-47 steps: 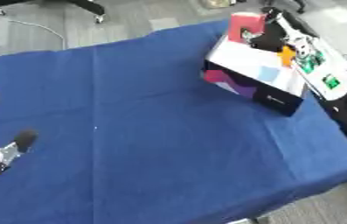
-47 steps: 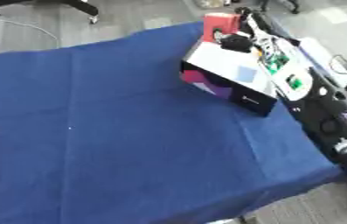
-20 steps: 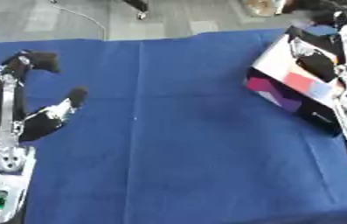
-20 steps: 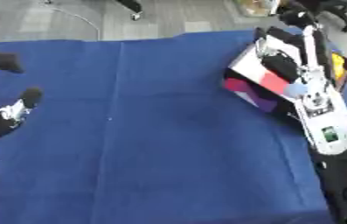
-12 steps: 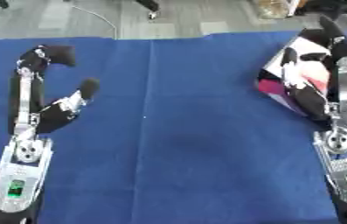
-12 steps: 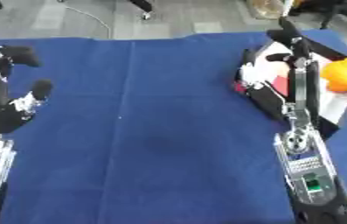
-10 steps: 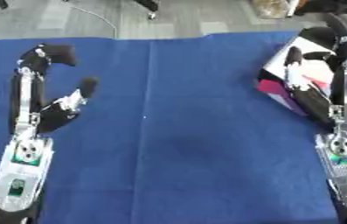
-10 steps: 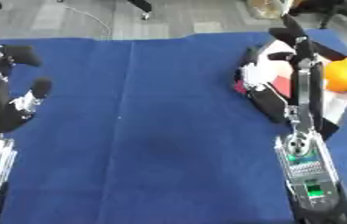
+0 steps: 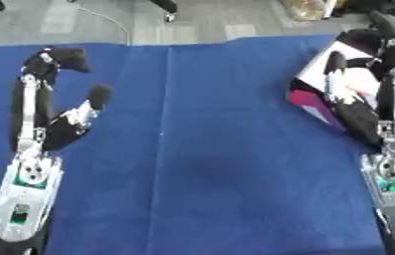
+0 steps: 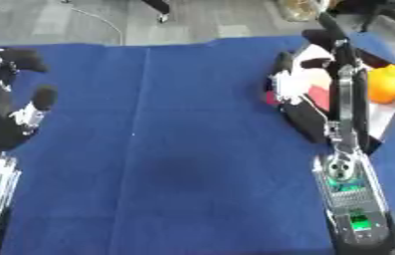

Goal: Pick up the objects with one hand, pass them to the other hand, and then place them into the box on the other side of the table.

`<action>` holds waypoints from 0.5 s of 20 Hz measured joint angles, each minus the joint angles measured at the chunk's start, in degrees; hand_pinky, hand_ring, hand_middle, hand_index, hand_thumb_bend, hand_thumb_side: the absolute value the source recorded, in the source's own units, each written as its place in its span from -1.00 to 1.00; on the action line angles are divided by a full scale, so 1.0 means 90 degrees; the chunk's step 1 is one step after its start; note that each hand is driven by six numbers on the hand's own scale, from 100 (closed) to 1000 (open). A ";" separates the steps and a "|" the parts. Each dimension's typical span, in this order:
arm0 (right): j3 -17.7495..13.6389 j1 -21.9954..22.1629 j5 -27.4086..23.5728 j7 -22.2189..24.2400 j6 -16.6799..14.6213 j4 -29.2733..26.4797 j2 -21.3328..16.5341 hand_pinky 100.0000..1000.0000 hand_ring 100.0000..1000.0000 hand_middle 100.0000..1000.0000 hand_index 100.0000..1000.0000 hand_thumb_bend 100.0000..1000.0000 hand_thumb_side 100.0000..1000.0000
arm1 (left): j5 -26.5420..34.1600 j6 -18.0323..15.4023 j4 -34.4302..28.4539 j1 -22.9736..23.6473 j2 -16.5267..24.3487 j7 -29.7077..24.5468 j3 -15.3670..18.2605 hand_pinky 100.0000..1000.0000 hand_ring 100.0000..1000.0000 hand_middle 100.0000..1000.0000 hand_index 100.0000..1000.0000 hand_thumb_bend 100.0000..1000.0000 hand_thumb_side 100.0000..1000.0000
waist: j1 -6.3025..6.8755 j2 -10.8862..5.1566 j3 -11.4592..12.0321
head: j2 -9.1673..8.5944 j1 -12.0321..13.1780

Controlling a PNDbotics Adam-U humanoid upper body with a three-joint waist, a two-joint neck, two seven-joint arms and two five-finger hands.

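Looking through my left eye, my right hand (image 9: 357,107) lies over the box (image 9: 322,82) at the table's (image 9: 218,164) right edge, fingers fairly straight and holding nothing, while my left hand (image 9: 61,127) rests open and empty, well apart across the blue cloth. Through my right eye, an orange object (image 10: 385,83) sits in the box just beyond my right hand, so that hand is nearer.
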 measured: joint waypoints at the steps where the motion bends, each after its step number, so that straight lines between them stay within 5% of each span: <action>1: 0.0010 0.0002 0.0006 0.0013 -0.0003 -0.0001 0.0000 0.14 0.59 0.39 0.83 -0.85 -0.14 | 0.0000 0.0000 -0.0005 0.0001 0.0000 -0.0001 0.0000 0.66 0.03 0.02 0.28 0.26 0.06 | 0.0000 0.0000 0.0004 | 0.0000 0.0000; 10: 0.0012 0.0003 0.0024 0.0091 0.0002 -0.0022 -0.0001 0.13 0.58 0.37 0.82 -0.89 -0.16 | -0.0002 0.0012 -0.0039 0.0015 -0.0001 -0.0013 0.0001 0.66 0.02 0.01 0.28 0.26 0.06 | 0.0000 0.0000 0.0039 | 0.0000 0.0001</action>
